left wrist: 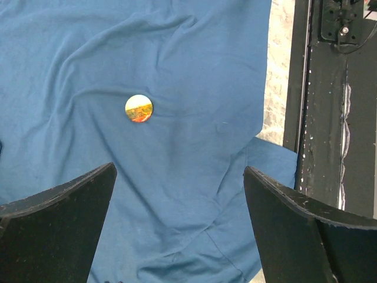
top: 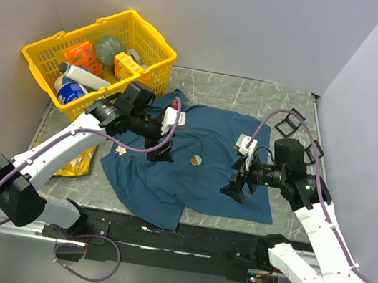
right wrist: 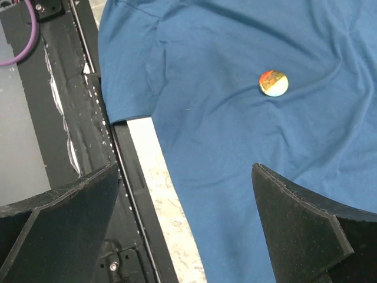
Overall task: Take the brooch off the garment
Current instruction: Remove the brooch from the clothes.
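Hovering over wrinkled soft dark-blue garment [top: 165, 196]: left gripper [left wrist: 179, 170], right gripper [right wrist: 185, 168], jaws spread wide, empty.
Lying flat mid-cloth between them, touching neither: small round glossy brooch [top: 196, 161], orange-and-pale face.

One garment [top: 166, 189], one brooch [top: 196, 161], one yellow basket [top: 43, 81].
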`<state>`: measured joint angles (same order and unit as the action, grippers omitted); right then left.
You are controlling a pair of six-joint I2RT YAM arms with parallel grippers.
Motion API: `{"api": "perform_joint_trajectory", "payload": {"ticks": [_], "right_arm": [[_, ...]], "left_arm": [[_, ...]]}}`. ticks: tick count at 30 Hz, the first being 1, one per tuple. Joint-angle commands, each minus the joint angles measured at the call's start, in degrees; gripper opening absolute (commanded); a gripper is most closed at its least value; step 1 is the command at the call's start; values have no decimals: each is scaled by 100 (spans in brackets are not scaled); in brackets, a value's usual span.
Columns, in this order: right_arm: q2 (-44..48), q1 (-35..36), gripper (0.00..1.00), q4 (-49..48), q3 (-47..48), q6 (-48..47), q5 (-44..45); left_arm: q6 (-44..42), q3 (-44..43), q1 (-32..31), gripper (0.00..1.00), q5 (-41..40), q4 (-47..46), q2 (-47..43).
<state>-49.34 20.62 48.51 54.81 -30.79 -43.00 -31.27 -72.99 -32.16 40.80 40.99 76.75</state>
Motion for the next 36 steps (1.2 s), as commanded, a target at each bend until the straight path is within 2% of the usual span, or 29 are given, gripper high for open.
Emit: {"api": "perform_joint_trajectory", "payload": {"ticks": [1, 5, 7, 11, 15, 23, 32, 36], "right_arm": [[56, -154, 100, -429, -40, 196, -112], [21, -567, 100, -877, -260, -164, -147], [4, -621, 100, -1106, -417, -209, 167], [4, -709, 100, -1634, -664, -112, 556], [-5, -875, 100, -1985, -787, 64, 626], [-23, -1323, 100, -2109, -919, 134, 486], [188, -1781, 100, -2135, -1007, 152, 161], [188, -1825, 100, -2135, -1025, 143, 134]], "left_arm": [[7, 100, -185, 96, -299, -188, -187], [-29, 294, -387, 96, -616, -276, -178], [15, 434, -510, 96, -713, -433, -143], [226, 637, -826, 96, -1493, -882, 59], [603, 480, -1107, 96, -2266, -1356, 690], [885, 31, -1161, 96, -2945, -2076, 1860], [1079, -242, -1161, 96, -2665, -2420, 2704], [1175, -399, -1161, 96, -2778, -2543, 2968]]}}
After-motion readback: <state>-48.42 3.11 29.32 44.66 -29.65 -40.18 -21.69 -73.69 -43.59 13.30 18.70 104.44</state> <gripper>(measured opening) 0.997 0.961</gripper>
